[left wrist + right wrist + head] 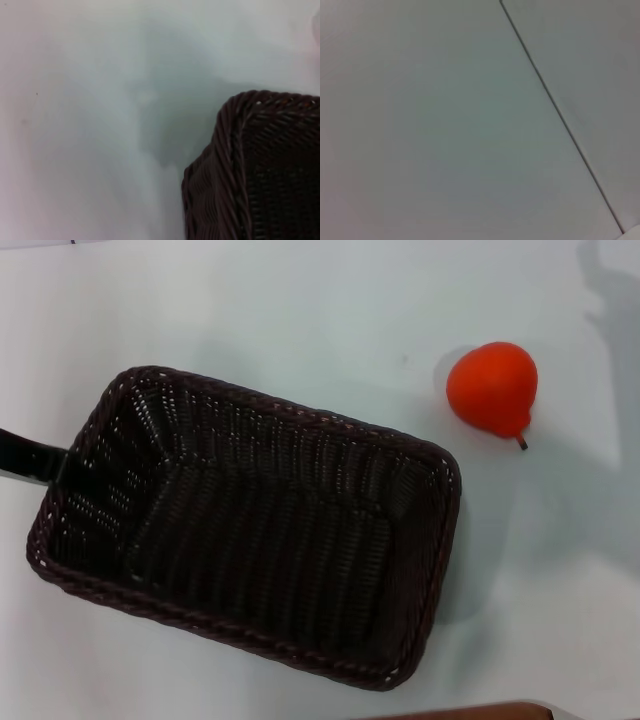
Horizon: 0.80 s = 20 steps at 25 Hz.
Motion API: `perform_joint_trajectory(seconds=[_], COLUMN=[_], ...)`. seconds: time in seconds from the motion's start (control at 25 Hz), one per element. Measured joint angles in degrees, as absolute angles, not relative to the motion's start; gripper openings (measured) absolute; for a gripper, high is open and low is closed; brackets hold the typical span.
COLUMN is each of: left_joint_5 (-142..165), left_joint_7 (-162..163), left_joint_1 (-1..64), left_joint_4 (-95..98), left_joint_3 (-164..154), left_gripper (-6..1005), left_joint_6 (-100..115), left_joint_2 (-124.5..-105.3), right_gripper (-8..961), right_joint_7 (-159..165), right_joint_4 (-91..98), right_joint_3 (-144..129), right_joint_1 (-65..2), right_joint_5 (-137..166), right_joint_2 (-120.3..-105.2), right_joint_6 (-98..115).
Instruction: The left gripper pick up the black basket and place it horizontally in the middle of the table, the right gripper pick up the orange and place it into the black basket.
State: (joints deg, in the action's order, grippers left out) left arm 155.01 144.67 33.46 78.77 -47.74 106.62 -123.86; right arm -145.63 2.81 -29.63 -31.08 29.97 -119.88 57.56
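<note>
The black basket [250, 525] lies skewed across the middle-left of the white table [300, 300], its long side running from upper left to lower right. My left gripper [58, 465] comes in from the left edge and is shut on the basket's left rim. A corner of the basket [250, 165] shows in the left wrist view, with a shadow on the table beside it. The orange [492, 387] sits on the table at the upper right, apart from the basket, stem toward the front. My right gripper is out of view.
A thin dark seam [560, 117] crosses the bare table surface in the right wrist view. A brown edge [470, 710] shows at the bottom of the head view. A faint shadow [610, 300] falls on the table's far right.
</note>
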Motion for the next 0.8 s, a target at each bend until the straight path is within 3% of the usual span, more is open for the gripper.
perform_joint_trajectory(seconds=[0.16, 0.8], left_joint_5=[151.2, 136.0], left_joint_7=[144.6, 144.9], left_joint_1=[33.0, 30.7], left_joint_4=[79.2, 71.4], left_joint_3=[-43.9, -27.8], left_gripper=[181, 181], left_joint_6=[106.8, 106.6], left_joint_2=[-123.60, -121.28], right_gripper=[899, 900], right_joint_7=[-145.6, -145.6], right_joint_4=[2.8, 2.8], right_joint_3=[-29.3, -27.9], right_joint_1=[-30.8, -31.1], right_joint_5=[30.0, 30.0], right_joint_2=[-119.88, -119.88], right_joint_6=[57.6, 57.4])
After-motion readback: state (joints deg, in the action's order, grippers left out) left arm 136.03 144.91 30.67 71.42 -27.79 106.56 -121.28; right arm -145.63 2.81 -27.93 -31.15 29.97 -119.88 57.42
